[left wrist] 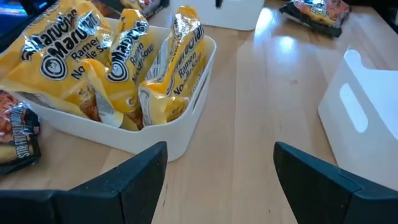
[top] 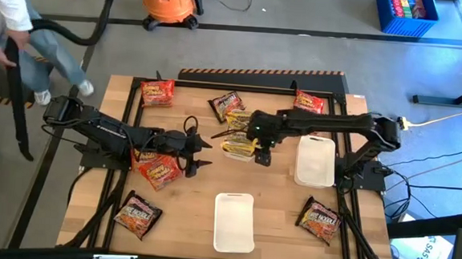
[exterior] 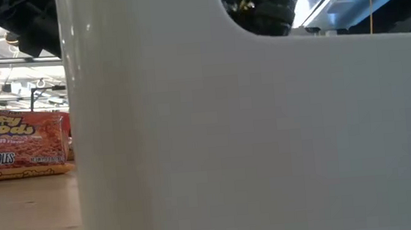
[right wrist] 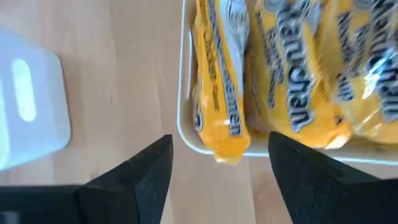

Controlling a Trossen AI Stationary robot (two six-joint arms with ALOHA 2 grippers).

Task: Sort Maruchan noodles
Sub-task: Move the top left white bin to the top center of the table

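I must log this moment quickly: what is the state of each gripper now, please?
Left gripper: open, holding nothing, near the tray of yellow packets.
Right gripper: open, holding nothing, over that tray's yellow packets.

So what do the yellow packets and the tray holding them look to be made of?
Yellow packets: thin glossy plastic film, judging by crinkles, glare and a silvery inner seam. Tray: probably smooth white moulded plastic, with rounded corners and a soft sheen; the exact material is uncertain.
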